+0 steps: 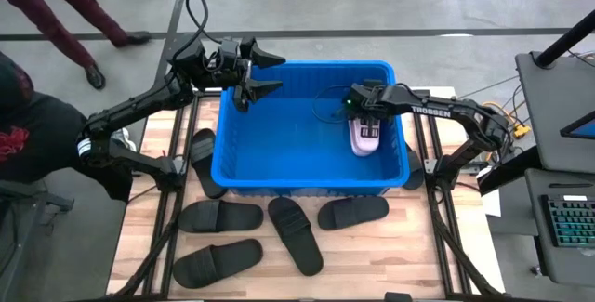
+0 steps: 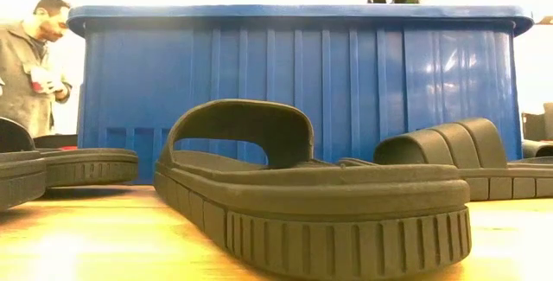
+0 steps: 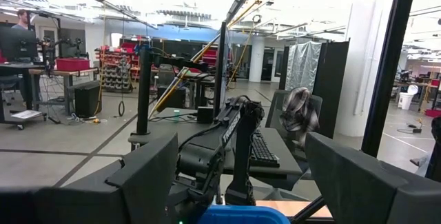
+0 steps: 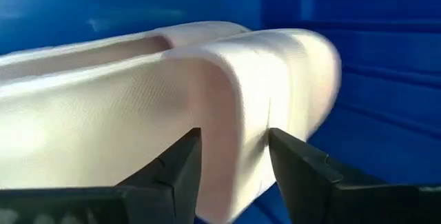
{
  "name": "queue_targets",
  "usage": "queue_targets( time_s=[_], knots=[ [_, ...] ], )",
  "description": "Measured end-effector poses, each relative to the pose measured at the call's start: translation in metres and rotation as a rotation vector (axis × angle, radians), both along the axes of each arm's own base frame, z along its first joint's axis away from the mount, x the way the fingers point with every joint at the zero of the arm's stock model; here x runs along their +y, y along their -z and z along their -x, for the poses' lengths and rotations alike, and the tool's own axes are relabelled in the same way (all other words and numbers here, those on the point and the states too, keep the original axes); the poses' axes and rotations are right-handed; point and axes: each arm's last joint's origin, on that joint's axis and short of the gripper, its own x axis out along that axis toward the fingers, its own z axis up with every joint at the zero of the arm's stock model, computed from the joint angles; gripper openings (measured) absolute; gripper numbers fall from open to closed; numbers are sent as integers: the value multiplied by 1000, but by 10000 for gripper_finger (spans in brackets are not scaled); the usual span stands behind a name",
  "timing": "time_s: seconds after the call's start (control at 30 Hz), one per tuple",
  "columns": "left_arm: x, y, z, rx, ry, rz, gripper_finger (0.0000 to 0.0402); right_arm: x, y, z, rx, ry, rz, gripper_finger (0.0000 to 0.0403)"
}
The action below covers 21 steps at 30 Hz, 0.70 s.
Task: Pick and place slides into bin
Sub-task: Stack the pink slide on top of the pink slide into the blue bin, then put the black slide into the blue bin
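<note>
The blue bin stands mid-table. Inside it, by the right wall, a pale pink slide lies on the bin floor. My right gripper reaches down into the bin from the right. Its open fingers stand on either side of the slide's strap. Several black slides lie on the table: one left of the bin, one at its right side, the others in front of it. My left gripper hangs open above the bin's far left corner, with nothing between its fingers. My right gripper straddles the edge of the pink slide's strap, slanting down from the table's right. Whether the fingers touch the strap, I cannot tell. The slide rests on the bin floor.
A person stands at the table's left edge, and another walks beyond the far side. A keyboard and a stand sit off the table's right edge. In the low view a black slide lies close in front of the bin.
</note>
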Motion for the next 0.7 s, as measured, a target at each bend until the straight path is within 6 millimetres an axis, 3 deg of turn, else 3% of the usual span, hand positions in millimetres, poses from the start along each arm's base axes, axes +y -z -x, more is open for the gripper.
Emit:
queue_targets(
  time_s=[0.7],
  knots=[
    [0, 0, 0, 1, 0, 0, 302, 6, -23, 8, 60, 46, -106, 174]
  ],
)
